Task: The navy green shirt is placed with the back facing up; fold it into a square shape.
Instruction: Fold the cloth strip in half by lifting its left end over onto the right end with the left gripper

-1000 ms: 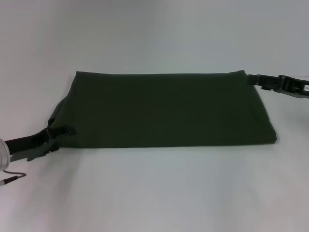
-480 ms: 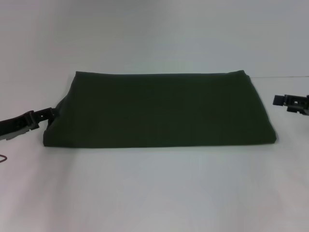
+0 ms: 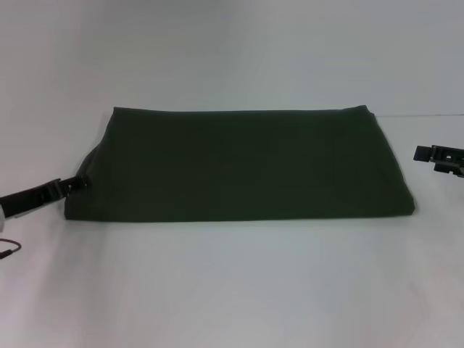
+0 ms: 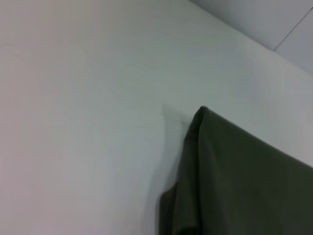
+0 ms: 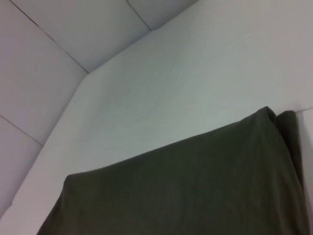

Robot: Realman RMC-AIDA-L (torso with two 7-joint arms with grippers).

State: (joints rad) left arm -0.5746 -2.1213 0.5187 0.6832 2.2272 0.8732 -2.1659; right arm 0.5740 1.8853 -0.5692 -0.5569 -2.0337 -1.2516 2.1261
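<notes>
Shirt (image 3: 239, 163), dark olive, lying flat in the middle of the white table (image 3: 232, 290), already folded to a wide rectangle, longer from left to right than from front to back. Soft matte cloth in several layers; probably light, limp, not slippery and not fragile, but likely to sag and slide apart if lifted by one layer only. Best to pinch all layers together at the two corners of one short side, then carry them across to the other short side for a square. Left gripper (image 3: 76, 183) low at the near left corner, touching or just beside it; spread or pinching, impossible to tell. Right gripper (image 3: 429, 154) near the right edge, apart from the cloth; state also impossible to tell.
</notes>
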